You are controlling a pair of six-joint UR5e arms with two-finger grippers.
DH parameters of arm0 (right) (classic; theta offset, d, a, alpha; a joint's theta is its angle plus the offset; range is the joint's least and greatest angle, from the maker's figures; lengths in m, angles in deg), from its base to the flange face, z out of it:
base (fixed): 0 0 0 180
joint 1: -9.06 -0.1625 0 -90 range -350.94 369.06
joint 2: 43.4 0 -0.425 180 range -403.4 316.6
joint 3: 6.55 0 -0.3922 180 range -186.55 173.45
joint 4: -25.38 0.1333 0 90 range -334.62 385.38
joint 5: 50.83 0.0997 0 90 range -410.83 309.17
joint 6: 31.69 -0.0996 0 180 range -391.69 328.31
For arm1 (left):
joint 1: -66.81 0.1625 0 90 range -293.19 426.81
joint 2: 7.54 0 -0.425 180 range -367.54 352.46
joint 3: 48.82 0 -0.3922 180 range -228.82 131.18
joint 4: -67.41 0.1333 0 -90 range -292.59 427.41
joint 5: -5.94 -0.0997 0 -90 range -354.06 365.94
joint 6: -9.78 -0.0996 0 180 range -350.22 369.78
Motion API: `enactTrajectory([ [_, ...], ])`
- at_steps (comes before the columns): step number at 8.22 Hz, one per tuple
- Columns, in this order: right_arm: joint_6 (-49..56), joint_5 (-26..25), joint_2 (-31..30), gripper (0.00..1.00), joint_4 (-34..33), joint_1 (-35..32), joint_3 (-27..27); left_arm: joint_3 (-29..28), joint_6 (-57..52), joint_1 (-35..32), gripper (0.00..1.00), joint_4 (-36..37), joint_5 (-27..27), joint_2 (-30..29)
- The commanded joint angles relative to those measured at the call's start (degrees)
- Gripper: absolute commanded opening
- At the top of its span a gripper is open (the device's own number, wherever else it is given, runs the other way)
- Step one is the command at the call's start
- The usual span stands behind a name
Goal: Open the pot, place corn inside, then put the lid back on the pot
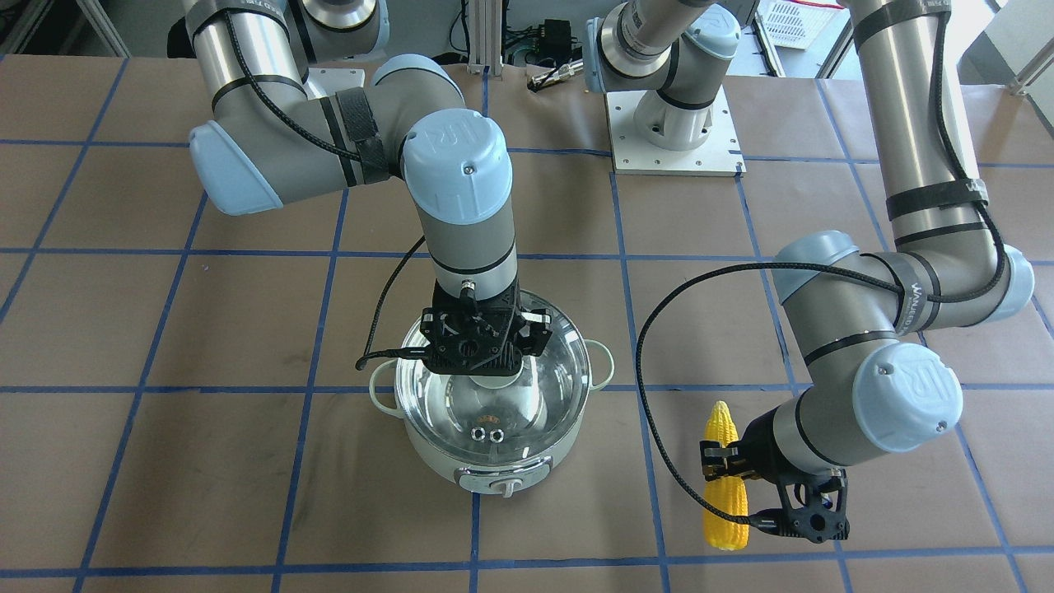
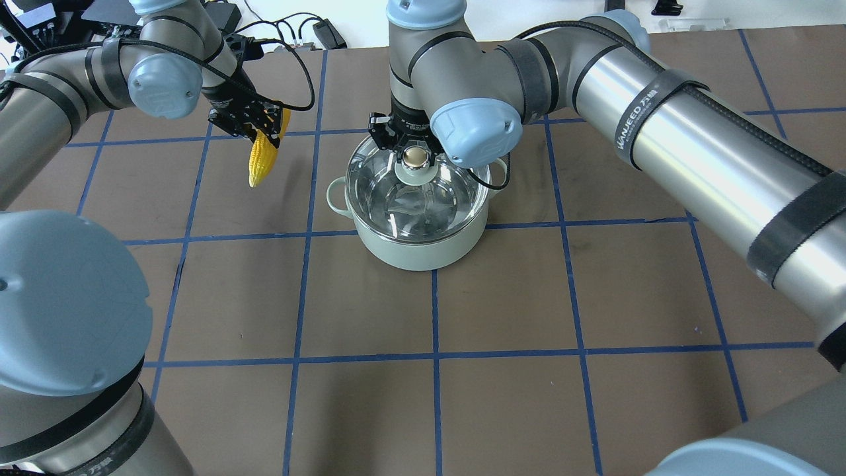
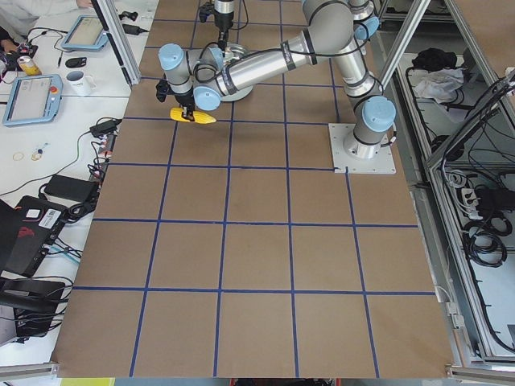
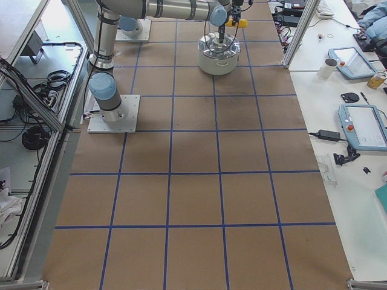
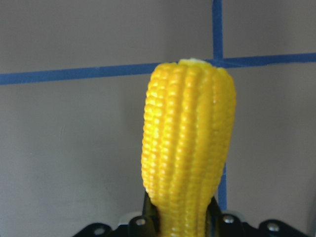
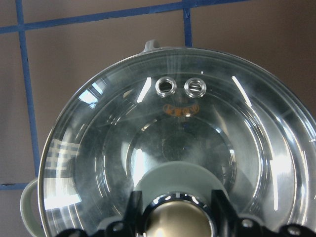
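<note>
So the pot [image 2: 416, 248] is parked about mid-table [image 2: 529, 297], and the lid [image 1: 461, 412] is on top of it with the two vent rings turned away from the robot. The right gripper [image 2: 413, 149] is dropped straight down over the lid, and in the right wrist view the beige knob [image 6: 177, 224] is pinched snugly between the two black fingers [image 6: 134, 210], so the lid counts as gripped. Whether the glass is already raised a hair off the rim can't really be told from these angles; it looks seated. The corn [image 2: 262, 158] is clamped across its body by the left gripper [image 2: 254, 125], with yellow sticking out on both sides of the fingers. In the overhead view the corn is found at roughly 10 o'clock from the pot, well apart from it, and its long axis runs about 1 to 7 o'clock. That's the bit the next move hangs on: the opening is blocked until the lid is lifted off by the right arm, and then the corn has to be carried toward 4 o'clock by the left arm, which is the nearer one anyway. Though the cob looks clearly shorter than the pot is wide, it probably needs to be tipped nose-down or lined up across the middle, or an end gets caught on the rim.
</note>
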Motion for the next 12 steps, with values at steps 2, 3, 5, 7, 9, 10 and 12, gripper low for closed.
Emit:
enactTrajectory([
  [2, 3.45, 0.94, -2.41, 0.19, 9.34, 2.22, 6.98, -0.08, 1.39, -0.19, 0.00, -0.17, -0.09, 1.35],
  [3, 9.48, 0.85, -5.30, 0.18, 13.55, 6.06, 6.82, -0.08, 4.45, -0.72, 0.00, -1.04, -0.09, 2.83],
  [5, 24.93, -0.11, -11.28, 0.18, 21.90, 15.45, 6.82, -0.08, 13.47, -4.56, 0.00, -2.63, 0.00, 7.31],
  [7, 38.75, -1.35, -12.54, 0.16, 24.30, 26.43, 6.29, -0.08, 22.81, -11.15, 0.00, -2.37, 0.61, 9.96],
  [9, 49.22, -1.70, -12.71, 0.13, 25.98, 33.05, 5.77, -0.26, 30.11, -16.95, 0.00, -1.75, 1.40, 11.02],
  [10, 50.05, -1.18, -12.80, 0.13, 26.24, 34.99, 4.81, -0.17, 33.19, -19.68, 0.00, -1.75, 2.28, 10.76],
  [12, 51.03, -0.91, -13.07, 0.12, 25.81, 35.28, 3.31, 0.18, 34.01, -22.16, 0.00, -1.75, 4.11, 10.06],
])
